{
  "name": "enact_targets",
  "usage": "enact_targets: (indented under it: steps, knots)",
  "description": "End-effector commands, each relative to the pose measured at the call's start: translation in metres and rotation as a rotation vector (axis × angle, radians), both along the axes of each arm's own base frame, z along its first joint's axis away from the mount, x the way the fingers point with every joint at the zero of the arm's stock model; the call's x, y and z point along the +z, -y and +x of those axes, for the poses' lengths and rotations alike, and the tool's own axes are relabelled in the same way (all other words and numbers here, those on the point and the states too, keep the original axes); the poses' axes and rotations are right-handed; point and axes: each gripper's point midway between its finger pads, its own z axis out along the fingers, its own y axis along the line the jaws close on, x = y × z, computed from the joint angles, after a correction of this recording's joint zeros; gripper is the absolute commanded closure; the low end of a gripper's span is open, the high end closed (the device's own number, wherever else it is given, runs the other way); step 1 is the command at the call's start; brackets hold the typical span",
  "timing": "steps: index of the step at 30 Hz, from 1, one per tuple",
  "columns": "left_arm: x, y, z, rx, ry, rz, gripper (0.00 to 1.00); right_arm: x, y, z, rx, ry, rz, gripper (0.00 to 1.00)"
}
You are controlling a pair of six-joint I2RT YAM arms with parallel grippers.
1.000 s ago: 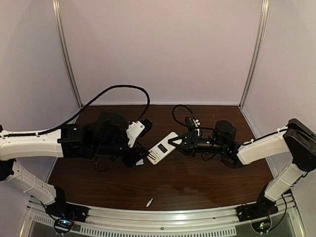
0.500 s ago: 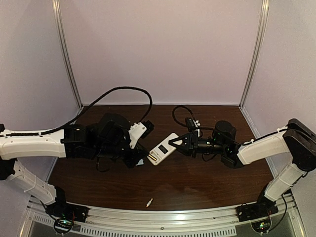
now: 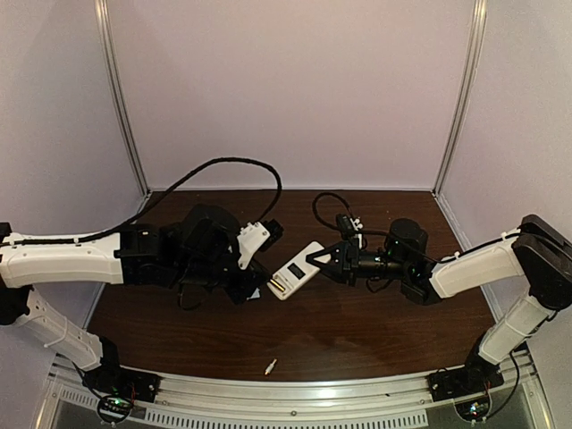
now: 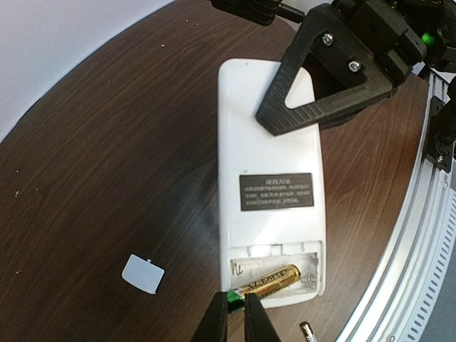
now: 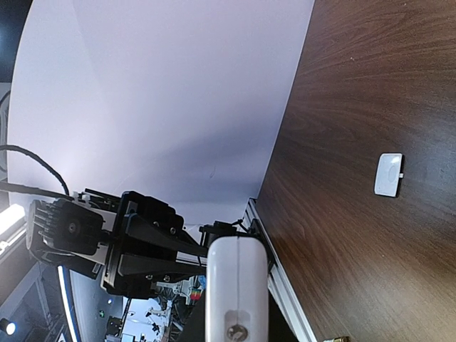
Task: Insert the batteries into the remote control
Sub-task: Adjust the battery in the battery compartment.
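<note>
- Nearest you, the loose slim gold battery (image 3: pixel 270 365) lies on the dark brown wooden table (image 3: pixel 357 331) by the front metal rail (image 3: pixel 313 393), at 6 o'clock from the remote and well apart from both grippers.
- Your left gripper (image 4: pixel 235 303) is closed to a thin gap. The near end of the gold-yellow cylindrical battery (image 4: pixel 271 280) sits between its tips.
- That battery lies tilted in the open battery recess (image 4: pixel 274 271) at the remote's near end, in the left wrist view.
- The small white rounded-rectangle remote control (image 4: pixel 271 171) is back side up, with its dark label (image 4: pixel 276 191) showing. It is held off the table, mid-table between the two arms.
- Your right gripper (image 3: pixel 322 257) is clamped on the remote's far end, with one black triangular finger (image 4: pixel 320 85) across the white back.
- The small white battery cover (image 4: pixel 142 273) lies flat on the table, at 8 o'clock from the recess and apart from the remote.
</note>
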Motion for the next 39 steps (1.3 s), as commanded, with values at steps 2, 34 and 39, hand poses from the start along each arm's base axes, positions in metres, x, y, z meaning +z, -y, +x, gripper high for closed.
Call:
enact_targets:
  steps: [2, 34, 39]
  knots:
    - [0.002, 0.009, -0.001, -0.047, 0.011, 0.001, 0.91, 0.023, -0.001, -0.002, 0.016, 0.065, 0.074, 1.0]
    - [-0.022, -0.009, -0.01, -0.049, -0.038, 0.074, 0.87, 0.038, 0.0, -0.007, 0.037, 0.13, 0.119, 1.0]
    - [-0.017, -0.012, -0.008, -0.042, -0.027, 0.062, 0.87, 0.041, 0.001, -0.011, 0.053, 0.138, 0.138, 1.0]
